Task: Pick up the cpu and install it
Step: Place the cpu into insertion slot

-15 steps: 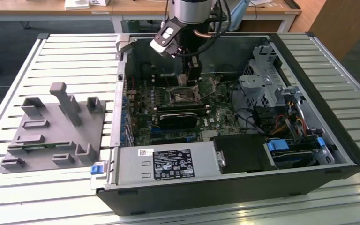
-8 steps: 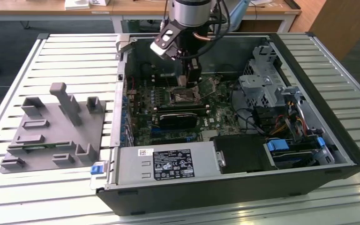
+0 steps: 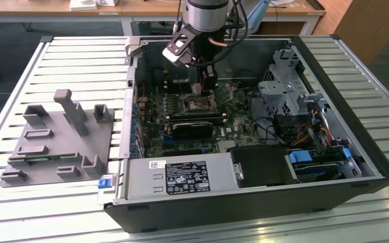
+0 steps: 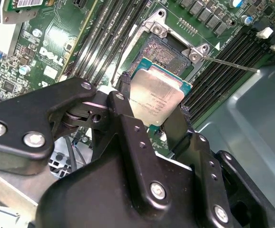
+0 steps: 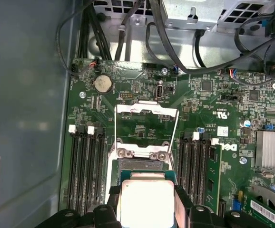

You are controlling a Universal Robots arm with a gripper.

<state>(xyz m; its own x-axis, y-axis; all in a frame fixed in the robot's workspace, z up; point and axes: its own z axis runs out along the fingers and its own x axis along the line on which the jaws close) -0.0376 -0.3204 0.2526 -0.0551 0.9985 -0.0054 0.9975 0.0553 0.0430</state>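
In the exterior view the arm stands at the upper middle of the frame, reaching into the open computer case (image 3: 356,152) — a black sheet-metal box lying on its side on a table (image 3: 59,55) of pale ridged slats. The gripper (image 3: 204,90) hangs over the green motherboard (image 3: 181,139), directly above the square socket (image 3: 198,105). Toward the exterior view's left, a matte grey plastic tray (image 3: 52,147) with blocky upright pegs rests on the slats, well apart from the gripper.

In the second wrist view the gripper's two black fingers (image 4: 124,114) are clamped on opposite edges of the cpu (image 4: 155,99) — a flat square chip with a dull silver-grey lid and a thin green rim. It is held slightly tilted, just beside the socket's fine-grained pin field. Whether chip and socket touch cannot be told.

In the first wrist view the bright metal load frame (image 5: 146,108) is swung open, and long black memory slots (image 5: 87,166) flank the socket on both sides.
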